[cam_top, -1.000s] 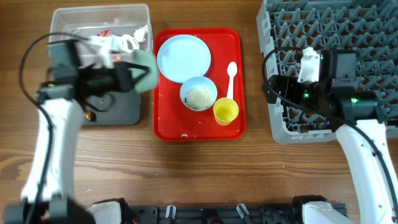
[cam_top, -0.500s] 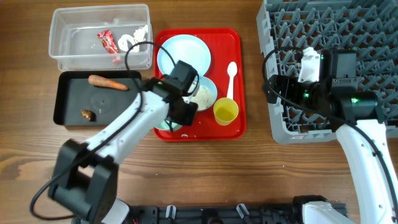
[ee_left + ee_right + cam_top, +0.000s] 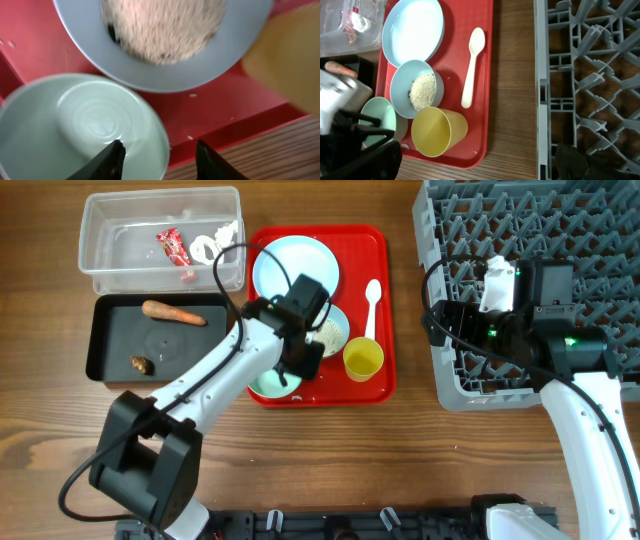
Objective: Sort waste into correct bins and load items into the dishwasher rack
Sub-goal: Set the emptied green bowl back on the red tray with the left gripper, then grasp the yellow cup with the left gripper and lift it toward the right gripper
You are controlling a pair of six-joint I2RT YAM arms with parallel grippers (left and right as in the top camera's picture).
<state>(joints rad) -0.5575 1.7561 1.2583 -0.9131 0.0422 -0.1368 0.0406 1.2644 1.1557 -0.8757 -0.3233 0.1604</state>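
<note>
Left gripper point(image 3: 159, 155) straddles the rim of the mint bowl point(image 3: 75, 125), fingers parted, one inside, one outside, not pinching it. The bowl sits at the front-left corner of the tray point(image 3: 220, 112), just beside the rice bowl point(image 3: 150, 82). Lift straight up here, I'd say, or a finger hooks the rim and tips it. Right gripper point(image 3: 437, 322) hovers wide open and empty over the front-left corner of the rack point(image 3: 560, 220).

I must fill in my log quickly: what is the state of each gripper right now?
Left gripper: open, one finger on each side of the green bowl rim, not clamping it.
Right gripper: open, holding nothing.
</note>
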